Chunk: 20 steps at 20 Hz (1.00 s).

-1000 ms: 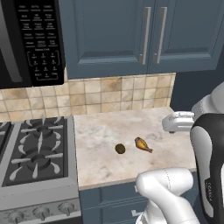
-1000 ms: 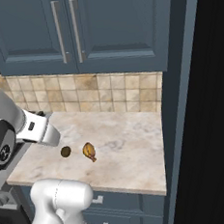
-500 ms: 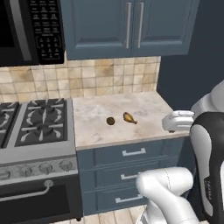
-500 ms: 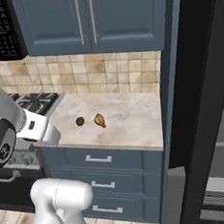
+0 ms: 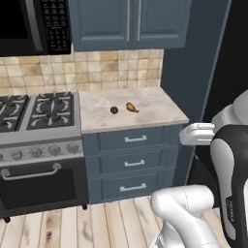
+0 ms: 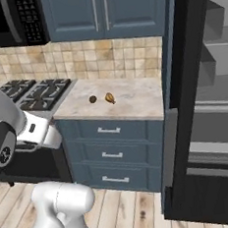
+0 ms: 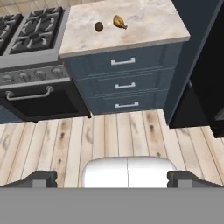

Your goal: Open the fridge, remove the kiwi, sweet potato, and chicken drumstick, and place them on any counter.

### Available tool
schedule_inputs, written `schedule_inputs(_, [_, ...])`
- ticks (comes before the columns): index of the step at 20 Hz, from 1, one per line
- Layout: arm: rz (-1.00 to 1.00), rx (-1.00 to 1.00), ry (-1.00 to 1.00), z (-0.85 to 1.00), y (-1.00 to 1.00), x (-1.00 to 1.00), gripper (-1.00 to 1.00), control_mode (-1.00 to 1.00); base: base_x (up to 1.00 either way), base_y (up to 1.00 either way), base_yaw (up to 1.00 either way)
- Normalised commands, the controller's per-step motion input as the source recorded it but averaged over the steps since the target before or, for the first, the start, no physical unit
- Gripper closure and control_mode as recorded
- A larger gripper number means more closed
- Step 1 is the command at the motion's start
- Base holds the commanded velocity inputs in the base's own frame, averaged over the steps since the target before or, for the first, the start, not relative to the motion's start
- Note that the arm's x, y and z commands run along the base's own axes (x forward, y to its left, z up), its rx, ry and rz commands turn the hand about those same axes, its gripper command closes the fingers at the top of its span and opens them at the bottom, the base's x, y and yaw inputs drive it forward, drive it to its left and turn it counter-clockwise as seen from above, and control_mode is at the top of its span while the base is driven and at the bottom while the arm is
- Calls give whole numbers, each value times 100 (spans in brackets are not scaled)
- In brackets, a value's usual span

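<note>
Home kitchen: gas stove (image 5: 38, 112), microwave (image 5: 29, 24), blue-grey cabinets (image 5: 127, 22), open fridge (image 6: 208, 102).

Text check | I can read nothing | microwave keypad (image 5: 54, 24) marks too small and blurred

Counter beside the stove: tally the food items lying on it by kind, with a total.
Kiwi: 1
Chicken drumstick: 1
Sweet potato: 0 on the counter
Total: 2 food items
</note>
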Motion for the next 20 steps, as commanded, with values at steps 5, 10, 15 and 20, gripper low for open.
schedule_inputs(5, [0, 0, 0, 0, 0, 0, -100, 100, -92, -5, 0])
schedule_inputs(10, [0, 0, 0, 0, 0, 0, -100, 100, -31, -16, 0])
schedule_inputs(15, [0, 0, 0, 0, 0, 0, -100, 100, 0, -33, 0])
schedule_inputs(20, [0, 0, 0, 0, 0, 0, -100, 100, 2, -88, 0])
